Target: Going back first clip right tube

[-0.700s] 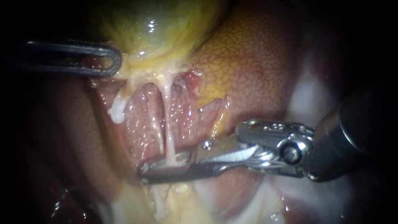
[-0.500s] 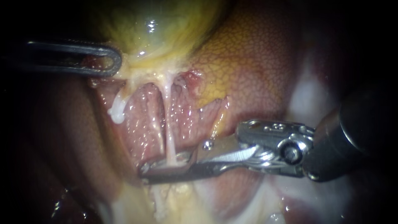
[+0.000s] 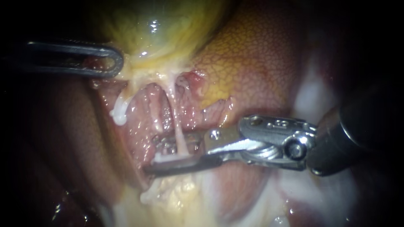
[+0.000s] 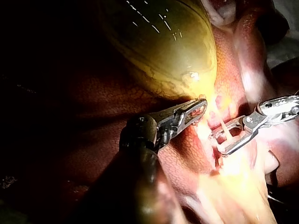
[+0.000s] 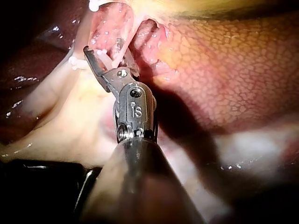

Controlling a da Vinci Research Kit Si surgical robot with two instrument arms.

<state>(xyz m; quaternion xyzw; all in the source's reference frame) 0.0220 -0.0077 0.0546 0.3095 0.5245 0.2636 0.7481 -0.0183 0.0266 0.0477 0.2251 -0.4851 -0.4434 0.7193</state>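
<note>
Pincer of right instrument [image 3: 150,154] parted astride the tube [image 3: 178,133] — left instrument [image 3: 114,62] clamps gallbladder [image 3: 160,25] edge.

1. Two instruments are showing: the left instrument [image 3: 119,62] and the right instrument [image 3: 150,154].
2. One gallbladder [image 3: 160,25] is lying against one liver [image 3: 256,63].
3. Two pale tubes are running down from the gallbladder: the left tube [image 3: 120,107] and the right tube [image 3: 178,133].
4. One white clip [image 3: 169,159] is sitting across the right tube.

The tube [image 3: 174,110] runs from the gallbladder [image 3: 160,25] down between the right instrument's [image 3: 151,156] parted jaws.
</note>
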